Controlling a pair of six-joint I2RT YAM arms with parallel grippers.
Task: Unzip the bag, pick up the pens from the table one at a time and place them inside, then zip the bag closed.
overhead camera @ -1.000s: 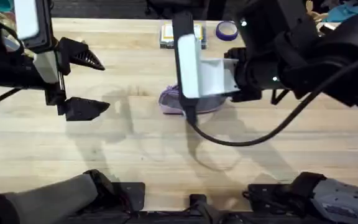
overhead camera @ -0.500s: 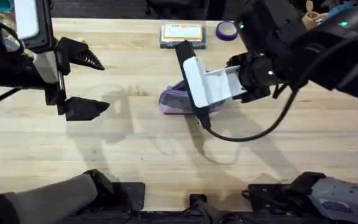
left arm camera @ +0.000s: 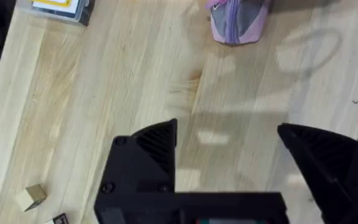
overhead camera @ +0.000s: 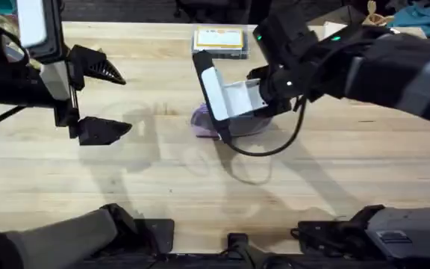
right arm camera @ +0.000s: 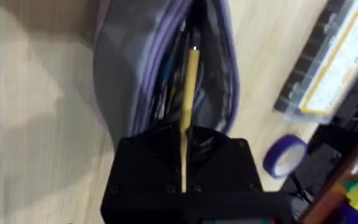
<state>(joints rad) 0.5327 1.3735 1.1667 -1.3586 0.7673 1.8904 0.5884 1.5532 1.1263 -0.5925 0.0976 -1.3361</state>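
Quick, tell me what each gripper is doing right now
Left gripper: open, holding nothing.
Right gripper: shut on the thin yellow pen, over the unzipped grey fabric pouch.

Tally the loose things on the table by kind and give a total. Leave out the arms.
Pouch: 1, the bag
Pen: 1, yellow, in the right claw over the open bag
Clear box: 1
Tape roll: 1, purple
Small wooden block: 1
Total: 5

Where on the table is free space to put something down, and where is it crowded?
The table is bare in front, between the bag and the arm bases, and to the right of the bag. It is crowded at the far edge: clear box, right gripper over the bag.
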